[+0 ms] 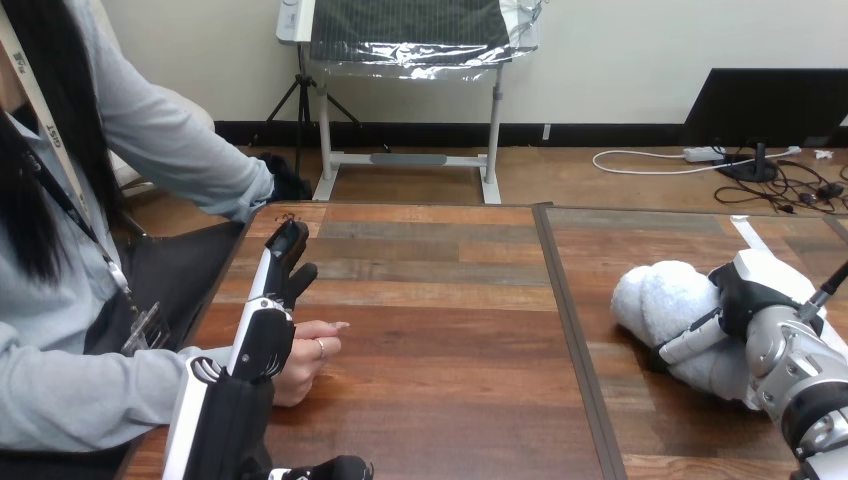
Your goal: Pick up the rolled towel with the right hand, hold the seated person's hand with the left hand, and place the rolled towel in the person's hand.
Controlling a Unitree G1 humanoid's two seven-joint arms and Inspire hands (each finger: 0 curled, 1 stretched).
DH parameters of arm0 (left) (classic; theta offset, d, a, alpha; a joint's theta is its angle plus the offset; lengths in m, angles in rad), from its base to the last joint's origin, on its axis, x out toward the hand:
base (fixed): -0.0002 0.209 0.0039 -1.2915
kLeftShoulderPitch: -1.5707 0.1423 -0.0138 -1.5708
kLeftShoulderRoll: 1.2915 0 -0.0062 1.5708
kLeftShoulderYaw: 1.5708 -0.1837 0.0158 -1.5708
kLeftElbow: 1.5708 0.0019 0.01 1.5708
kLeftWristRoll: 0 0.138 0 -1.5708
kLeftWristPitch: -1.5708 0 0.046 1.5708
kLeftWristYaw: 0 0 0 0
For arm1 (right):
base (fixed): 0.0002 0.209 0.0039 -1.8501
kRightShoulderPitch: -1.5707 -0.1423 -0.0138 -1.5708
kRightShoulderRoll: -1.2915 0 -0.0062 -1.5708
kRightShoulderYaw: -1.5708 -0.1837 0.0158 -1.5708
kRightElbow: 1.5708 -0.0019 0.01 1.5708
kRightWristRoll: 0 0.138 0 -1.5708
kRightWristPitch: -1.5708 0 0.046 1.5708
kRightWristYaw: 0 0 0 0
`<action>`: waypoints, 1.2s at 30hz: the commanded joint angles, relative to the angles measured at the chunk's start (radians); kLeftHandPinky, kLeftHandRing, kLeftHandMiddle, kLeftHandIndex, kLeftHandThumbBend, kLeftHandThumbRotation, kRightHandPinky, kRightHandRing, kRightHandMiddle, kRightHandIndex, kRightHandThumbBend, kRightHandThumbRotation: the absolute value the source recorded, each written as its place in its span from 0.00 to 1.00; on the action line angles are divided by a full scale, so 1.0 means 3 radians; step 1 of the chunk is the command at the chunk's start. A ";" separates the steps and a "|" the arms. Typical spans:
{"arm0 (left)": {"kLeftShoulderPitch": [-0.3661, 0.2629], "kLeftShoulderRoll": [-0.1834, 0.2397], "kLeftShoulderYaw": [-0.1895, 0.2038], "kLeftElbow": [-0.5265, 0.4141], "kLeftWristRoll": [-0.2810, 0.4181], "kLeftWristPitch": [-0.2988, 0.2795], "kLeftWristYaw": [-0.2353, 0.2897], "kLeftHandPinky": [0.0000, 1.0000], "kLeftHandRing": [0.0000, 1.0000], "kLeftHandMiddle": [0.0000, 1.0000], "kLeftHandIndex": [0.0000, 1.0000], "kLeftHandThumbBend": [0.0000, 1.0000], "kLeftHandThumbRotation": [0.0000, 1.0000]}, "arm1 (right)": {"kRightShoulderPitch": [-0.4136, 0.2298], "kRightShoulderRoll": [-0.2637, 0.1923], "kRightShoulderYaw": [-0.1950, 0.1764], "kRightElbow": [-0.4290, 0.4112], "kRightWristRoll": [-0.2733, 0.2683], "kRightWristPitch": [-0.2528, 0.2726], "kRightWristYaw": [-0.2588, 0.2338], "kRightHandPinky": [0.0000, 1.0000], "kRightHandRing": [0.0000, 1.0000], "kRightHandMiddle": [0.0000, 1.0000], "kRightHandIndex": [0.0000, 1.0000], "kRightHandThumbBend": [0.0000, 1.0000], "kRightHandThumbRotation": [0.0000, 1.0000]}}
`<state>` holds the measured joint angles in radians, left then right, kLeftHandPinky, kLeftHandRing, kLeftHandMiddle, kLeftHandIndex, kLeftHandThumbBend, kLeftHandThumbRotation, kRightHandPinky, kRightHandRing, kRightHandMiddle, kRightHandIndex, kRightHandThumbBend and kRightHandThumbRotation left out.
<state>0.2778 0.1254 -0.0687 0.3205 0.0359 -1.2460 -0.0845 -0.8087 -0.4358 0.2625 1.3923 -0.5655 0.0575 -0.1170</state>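
Because the towel is meant to end in the person's palm, the two arms are split across the table, one working at the person's side and the other at the towel. The rolled towel lies on its side on the right-hand panel of the table. It is well apart from the person's hand, which rests on the wood near the left edge with its fingers loosely curled, so it is not yet offered up to receive anything. The left hand stands partly over that hand, on its wrist side, but well above it and not touching. Its fingers point straight away from the robot and are wide open, so I judge it is lined up for the hold rather than holding. The right hand sits palm down on top of the towel's right half, with a finger wrapped down the near side of the roll. It looks closed round the towel, which rests on the table. That grip from above should suit lifting the roll and carrying it leftward
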 commanded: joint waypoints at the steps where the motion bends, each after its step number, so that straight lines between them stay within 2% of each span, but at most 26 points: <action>1: -0.0093 0.0054 -0.0045 -0.0154 -0.0064 -0.0036 -0.0041 0.95 1.00 1.00 0.99 1.00 0.75 | 0.0081 0.0064 -0.0052 -0.0015 0.0056 -0.0030 -0.0059 0.45 0.59 0.63 0.57 0.88 0.00; 8: -0.0089 0.0044 -0.0041 -0.0160 -0.0095 -0.0039 -0.0062 0.94 1.00 1.00 0.98 1.00 0.74 | 0.0121 0.0048 -0.0128 -0.0030 0.0143 -0.0206 -0.0167 0.48 0.60 0.63 0.53 0.83 0.00; 13: -0.0096 0.0043 -0.0031 -0.0145 -0.0097 -0.0049 -0.0068 0.93 0.99 0.99 0.98 1.00 0.74 | 0.0119 0.0047 -0.0183 -0.0036 0.0202 -0.0277 -0.0170 0.57 0.67 0.68 0.52 0.82 0.00; 17: -0.0113 0.0047 -0.0011 -0.0129 -0.0077 -0.0058 -0.0077 0.92 0.99 0.99 0.97 1.00 0.74 | 0.0112 0.0067 -0.0310 -0.0049 0.0335 -0.0337 -0.0197 0.60 0.68 0.68 0.52 0.83 0.00; 22: -0.0115 0.0060 -0.0012 -0.0136 -0.0084 -0.0043 -0.0091 0.91 0.98 0.99 0.98 1.00 0.75 | 0.0113 0.0089 -0.0444 -0.0064 0.0479 -0.0425 -0.0225 0.53 0.61 0.64 0.51 0.84 0.00; 26: -0.0098 0.0071 -0.0003 -0.0173 -0.0072 0.0011 -0.0099 0.91 0.98 0.99 0.98 1.00 0.75 | 0.0103 0.0120 -0.0610 -0.0076 0.0658 -0.0482 -0.0214 0.49 0.57 0.60 0.51 0.84 0.00; 32: -0.0054 0.0074 0.0032 -0.0252 -0.0039 0.0113 -0.0098 0.91 0.99 0.99 0.97 1.00 0.76 | 0.0095 0.0151 -0.0737 -0.0090 0.0810 -0.0559 -0.0214 0.48 0.53 0.56 0.50 0.85 0.00; 36: -0.0036 0.0069 0.0066 -0.0318 0.0009 0.0170 -0.0093 0.91 0.98 0.99 0.97 1.00 0.76 | 0.0085 0.0180 -0.0899 -0.0108 0.0995 -0.0653 -0.0142 0.48 0.52 0.54 0.50 0.85 0.00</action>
<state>0.2863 0.1418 -0.0617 0.2921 0.0227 -1.2132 -0.1122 -0.7535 -0.4300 0.0526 1.3921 -0.3237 -0.0837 -0.1702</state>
